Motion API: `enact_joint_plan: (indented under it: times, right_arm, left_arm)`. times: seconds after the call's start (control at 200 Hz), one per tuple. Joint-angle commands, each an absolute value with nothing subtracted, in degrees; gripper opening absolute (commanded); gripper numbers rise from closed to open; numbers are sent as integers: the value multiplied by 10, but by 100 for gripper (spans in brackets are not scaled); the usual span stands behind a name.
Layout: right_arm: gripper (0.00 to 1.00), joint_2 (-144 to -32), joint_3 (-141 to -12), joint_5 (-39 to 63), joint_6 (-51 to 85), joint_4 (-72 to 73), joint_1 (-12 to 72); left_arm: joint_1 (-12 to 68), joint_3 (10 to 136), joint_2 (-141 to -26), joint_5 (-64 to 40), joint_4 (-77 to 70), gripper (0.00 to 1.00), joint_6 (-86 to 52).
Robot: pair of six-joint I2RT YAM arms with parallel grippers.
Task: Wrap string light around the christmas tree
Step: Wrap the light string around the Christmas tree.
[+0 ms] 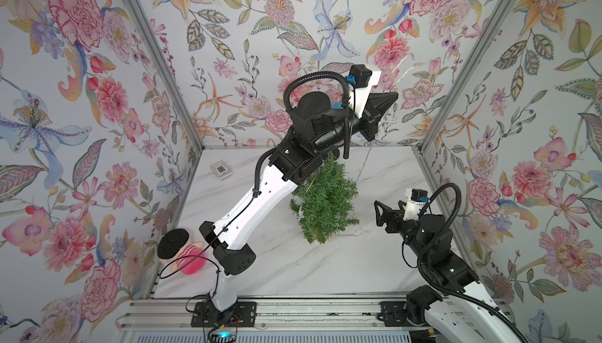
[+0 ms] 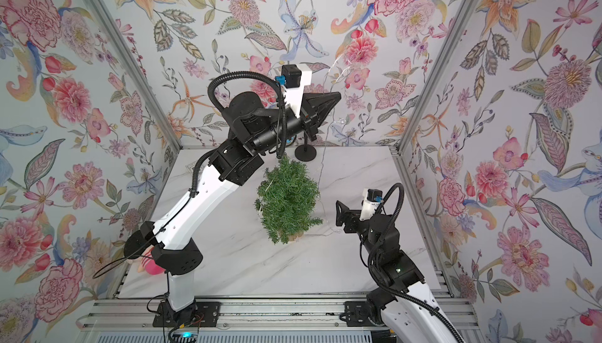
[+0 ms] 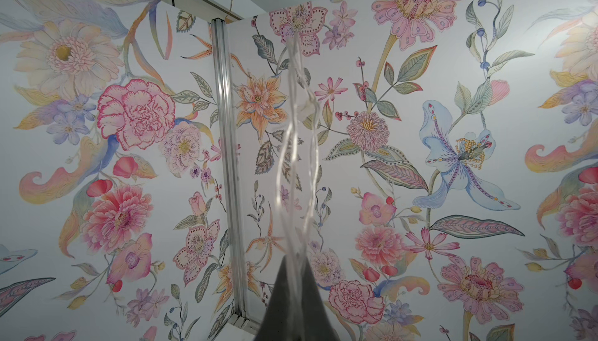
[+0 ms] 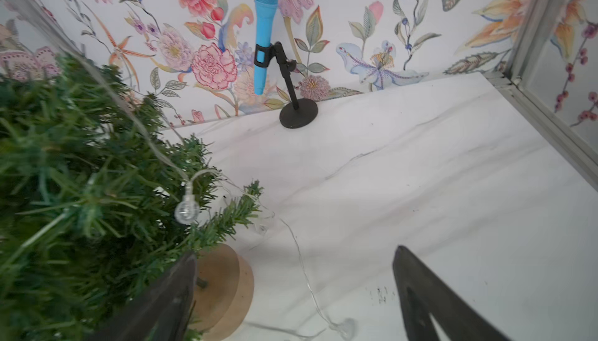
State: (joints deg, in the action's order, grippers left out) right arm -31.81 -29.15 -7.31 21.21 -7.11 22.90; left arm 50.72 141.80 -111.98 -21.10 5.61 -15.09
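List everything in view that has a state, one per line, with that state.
left end effector, shut on the string light, raised high
right end effector, open, empty, beside the christmas tree
string light, bunch held aloft, a stretch draped on the tree, tail lying on the table, no glow visible
christmas tree, standing on its base, partly draped
blue microphone, clipped in its stand

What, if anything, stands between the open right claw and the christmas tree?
Nothing visible does. The right claw sits open beside the christmas tree; only bare table and a thin strand of the string light lie in the gap.
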Motion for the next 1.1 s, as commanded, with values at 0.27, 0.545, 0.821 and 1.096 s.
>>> enact_joint_plan:
  times: [0.27,0.545,0.821,1.096]
  right_arm:
    - [93,-407,-170,55,278,100,171]
    - [94,-556,-162,86,286,224,173]
    - [90,-667,-196,37,303,267,194]
    - [84,-801,-239,28,332,337,204]
  left_arm:
    - [504,1443,-1113,-269,-17,0,-222]
    - [504,1446,-1112,-273,-20,0,-232]
    - [503,1446,-1110,-274,-10,0,-233]
    - [503,1440,-1107,-273,-9,0,-242]
